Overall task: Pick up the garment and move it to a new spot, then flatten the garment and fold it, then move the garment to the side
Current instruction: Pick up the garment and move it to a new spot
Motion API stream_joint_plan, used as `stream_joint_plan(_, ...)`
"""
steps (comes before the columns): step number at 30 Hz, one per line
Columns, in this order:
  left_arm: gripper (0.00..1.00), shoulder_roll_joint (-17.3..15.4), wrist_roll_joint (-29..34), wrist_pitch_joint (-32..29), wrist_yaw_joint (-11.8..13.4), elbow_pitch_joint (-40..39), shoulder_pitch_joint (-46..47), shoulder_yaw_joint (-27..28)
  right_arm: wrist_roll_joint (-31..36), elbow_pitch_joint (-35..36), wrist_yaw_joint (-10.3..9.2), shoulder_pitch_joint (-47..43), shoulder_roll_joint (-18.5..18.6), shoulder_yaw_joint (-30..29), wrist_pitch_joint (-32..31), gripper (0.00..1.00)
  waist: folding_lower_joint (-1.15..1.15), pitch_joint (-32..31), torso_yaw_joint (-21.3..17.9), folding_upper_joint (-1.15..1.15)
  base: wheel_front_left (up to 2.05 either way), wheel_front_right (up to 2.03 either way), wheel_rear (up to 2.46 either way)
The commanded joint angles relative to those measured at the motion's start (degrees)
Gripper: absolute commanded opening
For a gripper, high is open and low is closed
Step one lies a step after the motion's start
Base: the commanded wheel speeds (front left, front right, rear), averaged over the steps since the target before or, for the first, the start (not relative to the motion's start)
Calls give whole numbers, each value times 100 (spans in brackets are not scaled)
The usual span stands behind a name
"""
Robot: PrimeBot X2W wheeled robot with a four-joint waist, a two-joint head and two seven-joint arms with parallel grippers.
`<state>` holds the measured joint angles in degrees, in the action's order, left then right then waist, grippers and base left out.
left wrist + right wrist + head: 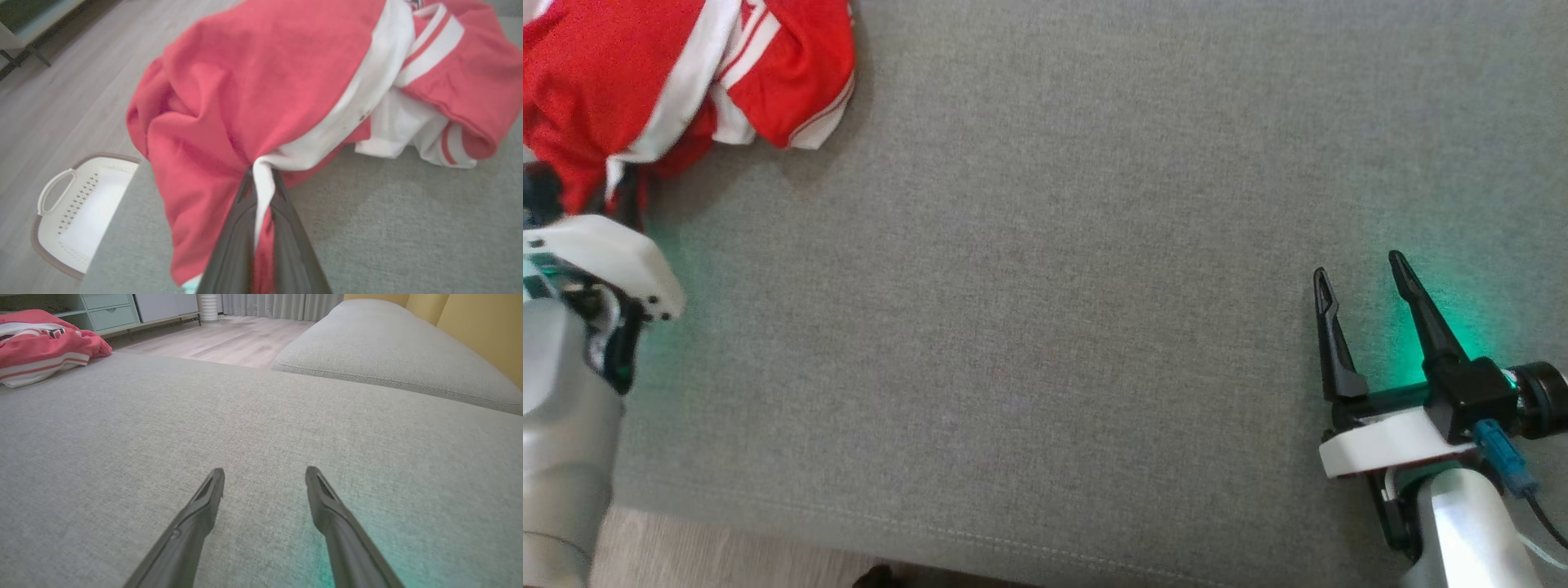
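The garment [645, 73] is a crumpled red top with white stripes, bunched at the far left corner of the grey cushion [1054, 286]. In the left wrist view my left gripper [261, 179] is shut on a white-edged fold of the garment [265, 81], cloth pinched between both dark fingers. The head view has that gripper's white wrist at the left edge, its fingers buried under the red cloth. My right gripper [1360, 282] hovers open over bare cushion at the lower right, far from the garment [41, 343]. Its fingertips [216, 482] stand well apart with nothing between them.
A white perforated basket [73, 212] sits on the wooden floor beside the cushion's left edge. A second grey cushion [388, 355] lies beyond the right gripper, with a yellow wall behind it. Pale green drawers [110, 310] stand across the floor.
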<state>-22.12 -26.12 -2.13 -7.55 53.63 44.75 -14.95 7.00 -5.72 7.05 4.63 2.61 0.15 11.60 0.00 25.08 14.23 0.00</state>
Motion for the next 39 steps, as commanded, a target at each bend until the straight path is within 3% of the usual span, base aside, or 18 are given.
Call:
stream_joint_plan(1, 0, -459, 73, 113, 39, -92, 273, 148, -70, 102, 44, 90, 27, 169, 82, 100, 0, -148, 7, 0, 0, 0, 0)
stream_joint_plan(12, 0, -1339, 575, 254, 124, -782, 846, -80, -701, -543, 44, 121, 27, 349, 303, 100, 0, -1266, -338, 0, 0, 0, 0)
stream_joint_plan(20, 0, -1506, 864, -282, 52, -1984, 1160, -629, -1147, -794, 44, 1, 27, 394, 338, 100, 0, -2031, -1016, 0, 0, 0, 0)
stream_joint_plan(30, 0, -1167, 629, -717, 12, -3579, 1158, -1444, -1265, -749, 44, -223, 27, 203, 339, 100, 0, -2296, -1942, 0, 0, 0, 0)
stream_joint_plan(39, 0, -446, 178, -331, 30, -4244, 330, -2112, -1305, -659, 44, -207, 27, 123, 340, 100, 0, -1938, -2258, 0, 0, 0, 0)
